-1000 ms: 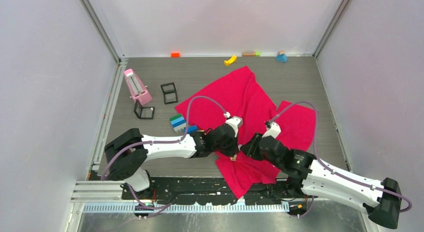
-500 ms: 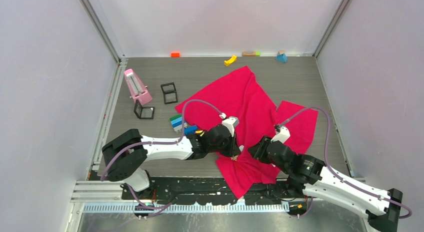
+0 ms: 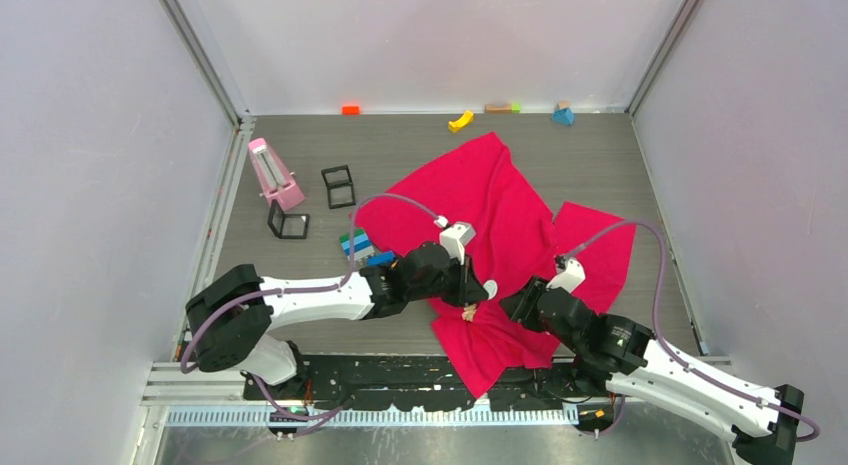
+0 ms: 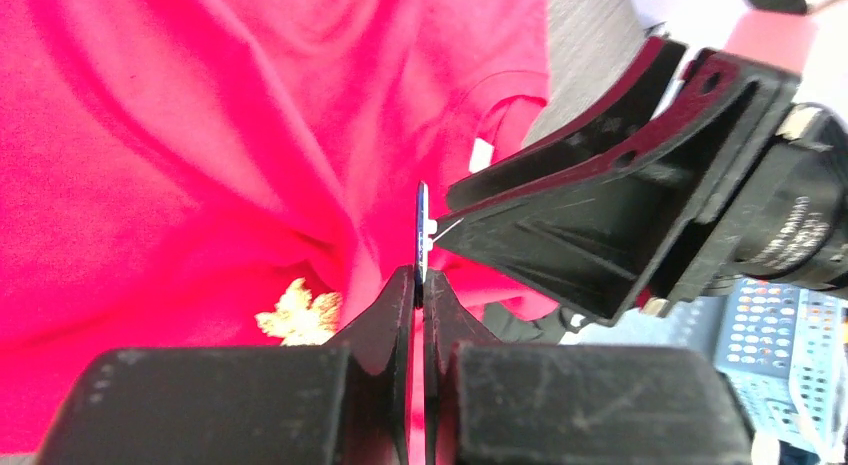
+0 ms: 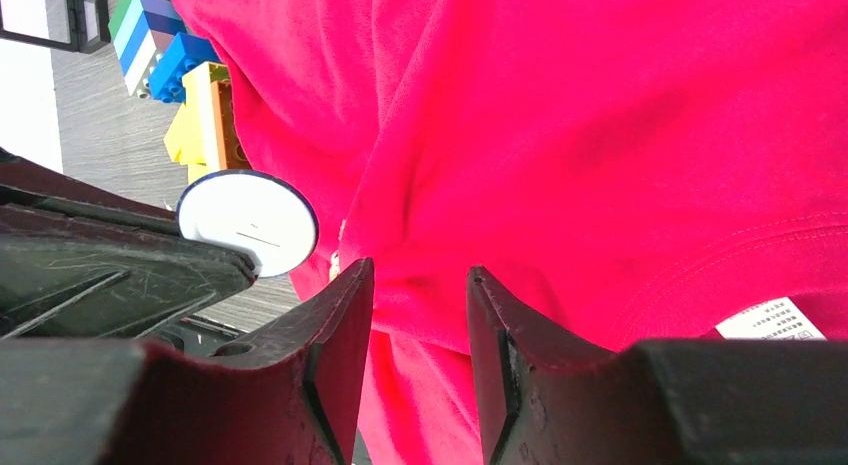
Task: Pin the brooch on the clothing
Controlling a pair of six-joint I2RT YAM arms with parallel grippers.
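Moved since a second ago: the left gripper has risen and turned. The right gripper (image 5: 420, 275) has been drawn back toward its own side. A white disc (image 5: 248, 222) is now exposed between the two tools in the top view.
Left gripper (image 4: 420, 282): the fingers are pressed together on the white disc, which is held edge-on above the fingertips.
White disc: it is round with a dark rim, and is shown flat in the right wrist view.
Right gripper: the fingers are parted by a narrow gap with nothing gripped. Only red fabric is seen through the gap. The tip is held close to the disc; contact cannot be told.
Brooch (image 4: 298, 313): a small star-shaped piece, rendered pale, lies on the red fabric just beside the left gripper's finger.
Clothing (image 3: 500, 205): the crimson T-shirt is spread in folds across the table (image 3: 400, 145), under both grippers.
Neck label (image 5: 770, 320): it is white and is seen on the shirt near the right finger.
Toy blocks (image 5: 205, 120): yellow and orange pieces lie at the shirt's left edge, with blue and green ones just beyond.
Pink upright object (image 3: 275, 175): it stands at the table's left side, well apart from the shirt.
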